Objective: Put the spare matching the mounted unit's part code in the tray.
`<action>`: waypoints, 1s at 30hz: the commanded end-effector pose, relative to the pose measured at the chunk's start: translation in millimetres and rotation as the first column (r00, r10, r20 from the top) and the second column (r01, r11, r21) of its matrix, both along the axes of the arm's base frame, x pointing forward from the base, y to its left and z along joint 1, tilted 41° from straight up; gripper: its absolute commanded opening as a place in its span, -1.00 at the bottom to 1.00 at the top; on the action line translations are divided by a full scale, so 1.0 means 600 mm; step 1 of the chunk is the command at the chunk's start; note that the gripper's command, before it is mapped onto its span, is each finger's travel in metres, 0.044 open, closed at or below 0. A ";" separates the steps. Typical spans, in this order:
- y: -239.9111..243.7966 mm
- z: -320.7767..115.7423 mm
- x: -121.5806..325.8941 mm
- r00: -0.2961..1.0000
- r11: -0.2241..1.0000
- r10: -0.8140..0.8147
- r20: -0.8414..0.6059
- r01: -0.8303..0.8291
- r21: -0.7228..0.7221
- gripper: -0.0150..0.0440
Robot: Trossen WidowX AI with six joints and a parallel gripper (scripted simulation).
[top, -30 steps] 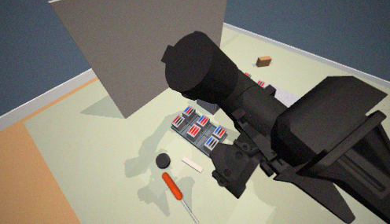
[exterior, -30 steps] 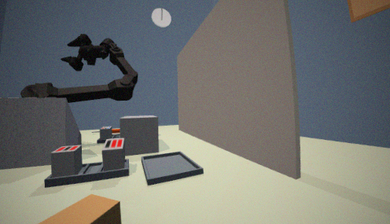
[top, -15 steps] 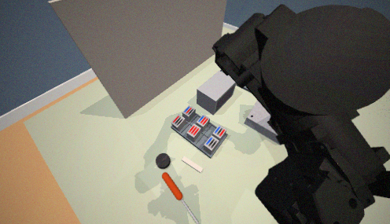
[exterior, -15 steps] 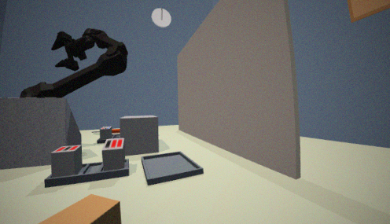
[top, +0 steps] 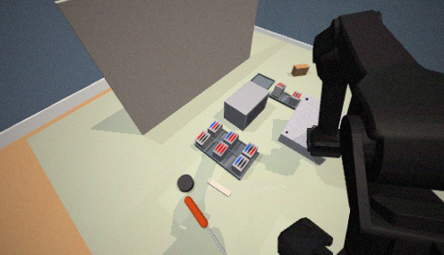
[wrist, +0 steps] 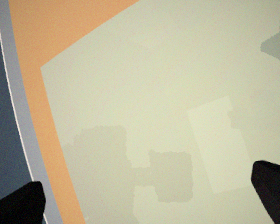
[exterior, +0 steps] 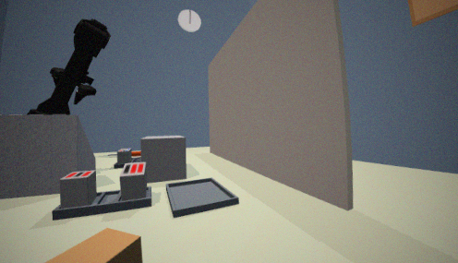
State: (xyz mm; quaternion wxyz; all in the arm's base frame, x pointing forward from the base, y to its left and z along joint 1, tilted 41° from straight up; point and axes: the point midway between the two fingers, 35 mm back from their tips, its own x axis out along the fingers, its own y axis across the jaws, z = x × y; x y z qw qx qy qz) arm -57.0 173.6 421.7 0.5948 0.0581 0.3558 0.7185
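The gripper (wrist: 147, 212) hangs high over the tabletop (wrist: 191, 63) with its fingers spread about as wide as they go and nothing between them; the wrist view shows only two dark fingertips at the lower corners and bare surface with shadows beneath.

Nothing has been picked, so the step in hand looks like reading the code first. The mounted unit (top: 246, 104), a plain grey box, stands just beside the tray (top: 263, 81), and its back face is not legible in any view here, so the arm should swing the wrist camera round behind the box before committing to a spare.

The spares stand in two racks: six with red or blue stripes in the near rack (top: 226, 149), and two more in the small rack (top: 286, 95) just beside the tray. The stripes are probably the codes, though at this size the pattern on each is hard to separate.

Once the match is known, come straight down over that spare with the jaws wide, clear of its neighbours, which stand close.
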 end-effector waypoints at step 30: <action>0.013 -0.247 0.552 0.792 0.556 -0.559 0.247 0.578 -0.597 1.00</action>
